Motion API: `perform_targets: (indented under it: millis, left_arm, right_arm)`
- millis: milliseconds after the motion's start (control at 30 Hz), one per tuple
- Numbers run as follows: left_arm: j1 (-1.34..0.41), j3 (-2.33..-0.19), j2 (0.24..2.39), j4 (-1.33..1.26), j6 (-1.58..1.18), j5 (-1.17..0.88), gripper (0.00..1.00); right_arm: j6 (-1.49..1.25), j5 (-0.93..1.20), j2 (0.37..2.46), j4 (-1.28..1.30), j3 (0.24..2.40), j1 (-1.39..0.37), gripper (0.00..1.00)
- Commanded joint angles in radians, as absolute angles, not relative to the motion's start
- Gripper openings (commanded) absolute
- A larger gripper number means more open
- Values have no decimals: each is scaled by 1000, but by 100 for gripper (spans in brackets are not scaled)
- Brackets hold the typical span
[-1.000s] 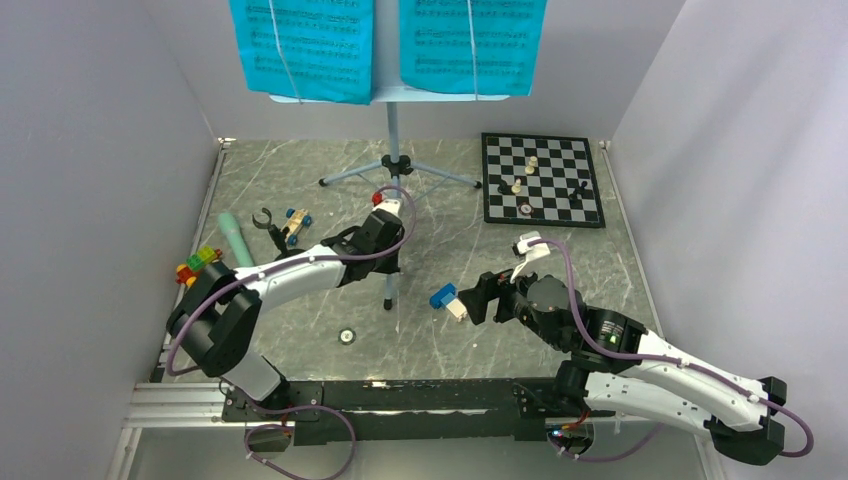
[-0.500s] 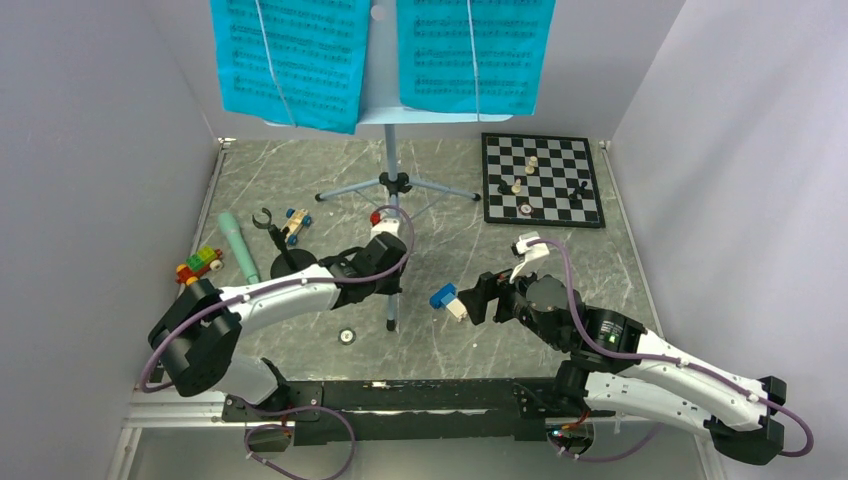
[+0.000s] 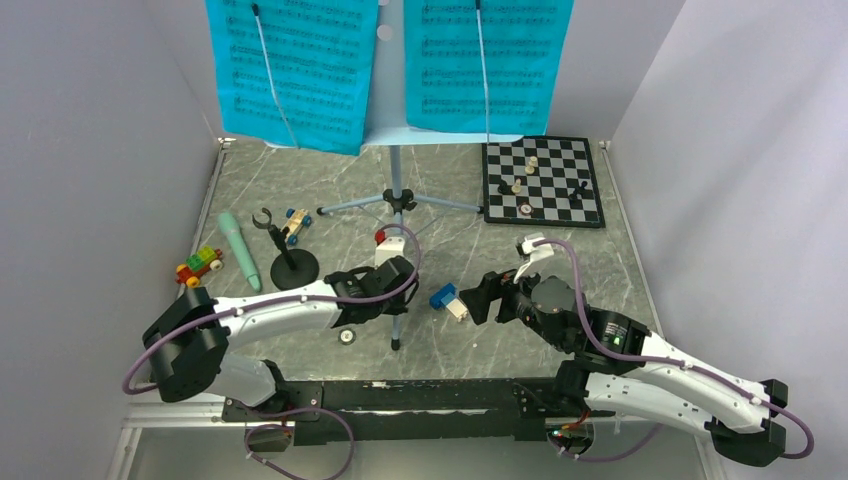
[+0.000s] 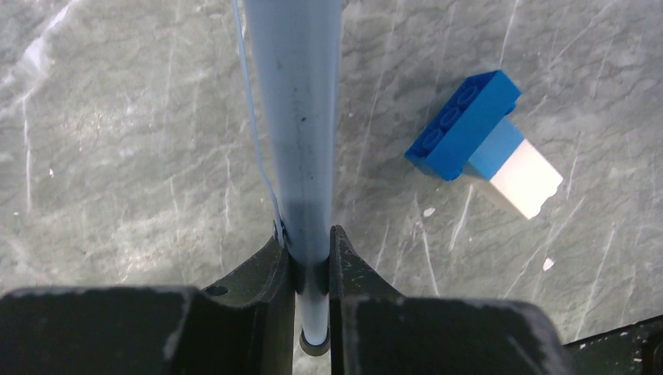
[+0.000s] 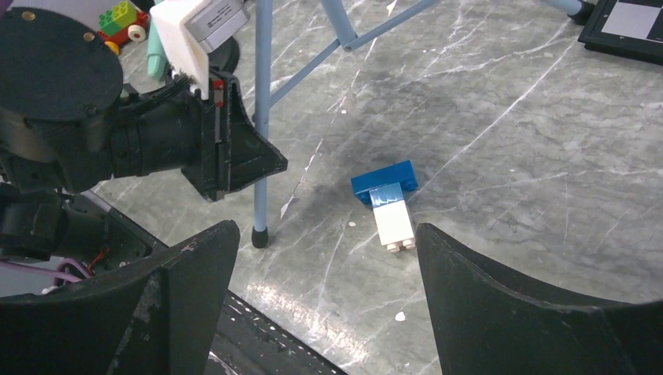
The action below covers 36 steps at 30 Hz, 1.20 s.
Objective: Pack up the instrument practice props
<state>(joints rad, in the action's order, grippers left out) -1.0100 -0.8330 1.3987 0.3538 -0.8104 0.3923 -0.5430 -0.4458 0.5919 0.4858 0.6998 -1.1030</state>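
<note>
Music stand [image 3: 397,185] upright mid-desk, both sheet-music pages [image 3: 290,75] on it. Left fingers [image 4: 266,273] clamped on its near leg. Right fingers [image 5: 191,273] wide open, empty. Mic stand [image 3: 291,264] and microphone [image 3: 238,250] loose at left. Nothing looks packed yet.

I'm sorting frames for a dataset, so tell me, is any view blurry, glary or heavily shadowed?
Top view: evenly lit and sharp, only soft shadows under the music stand. Left wrist view: the blue-white block is crisp; the left tool is a dark mass. Right wrist view: a pale glare patch on the table; the right tool has near-black, soft-edged fingers.
</note>
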Motion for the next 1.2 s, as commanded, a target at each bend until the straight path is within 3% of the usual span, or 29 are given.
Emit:
perform_targets:
  millis: [0, 333, 367, 500, 600, 667, 800, 933, 1100, 1167]
  left_arm:
    - [-1052, -823, 1307, 406, -860, 427, 0]
    - [-1072, -803, 1302, 399, -871, 434, 1]
    - [-1072, -810, 1300, 401, -865, 435, 7]
    - [-1072, -846, 1271, 413, -832, 449, 49]
    - [-1072, -886, 1239, 424, -794, 451, 72]
    - [-1072, -927, 1229, 447, -760, 447, 82]
    - [-1072, -984, 1184, 459, -687, 430, 88]
    - [-1072, -975, 1102, 370, -615, 380, 95]
    - [-1072, -952, 1013, 284, -560, 314, 98]
    - [-1072, -938, 978, 256, -552, 284, 98]
  right_arm:
    - [-558, -446, 581, 481, 685, -1104, 88]
    - [-560, -432, 611, 471, 695, -1104, 88]
    - [-561, -434, 609, 476, 702, -1104, 88]
    - [-557, -452, 595, 499, 738, -1104, 89]
    - [-539, -488, 587, 538, 778, -1103, 89]
    - [-523, -530, 587, 565, 804, -1103, 90]
    - [-482, -593, 607, 600, 850, -1086, 92]
    - [-436, -463, 710, 611, 891, -878, 97]
    - [-456, 56, 746, 478, 818, -322, 97]
    - [-507, 172, 753, 422, 794, -185, 96]
